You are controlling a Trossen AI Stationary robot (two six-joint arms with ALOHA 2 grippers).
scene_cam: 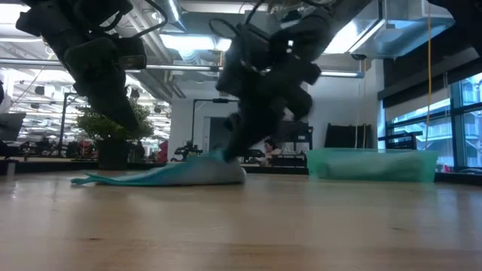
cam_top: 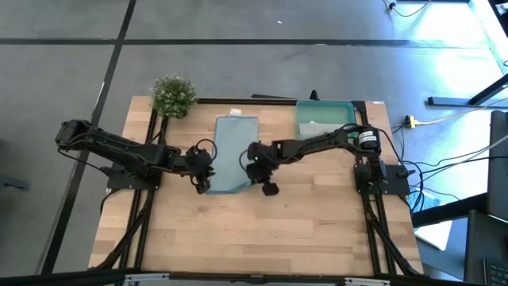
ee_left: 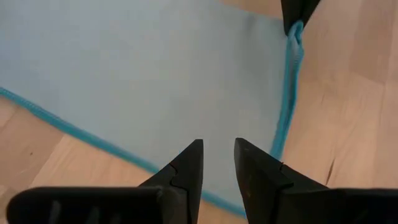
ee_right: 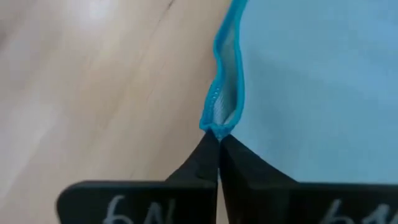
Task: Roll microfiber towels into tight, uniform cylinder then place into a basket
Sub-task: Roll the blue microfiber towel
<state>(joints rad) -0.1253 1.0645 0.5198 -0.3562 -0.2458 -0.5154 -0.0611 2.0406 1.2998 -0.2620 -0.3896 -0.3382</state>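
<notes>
Over at about one o'clock on the tabletop sits the teal-green basket, shallow with a raised rim; a pale cloth lies inside it against the nearer wall, though its exact shape is hard to make out. Toward twelve o'clock from the centre of the tabletop, a light blue towel lies spread flat and unrolled, a long rectangle with a brighter blue stitched hem and a small white tag at its far edge. Its near corner at the three o'clock side is lifted off the wood, the hem bunched into a small fold. The right tool has its fingers pinched tight on that folded hem. The left tool hangs over the towel's near corner at the nine o'clock side, fingers slightly parted, gripping nothing. A small potted plant stands at eleven o'clock.
</notes>
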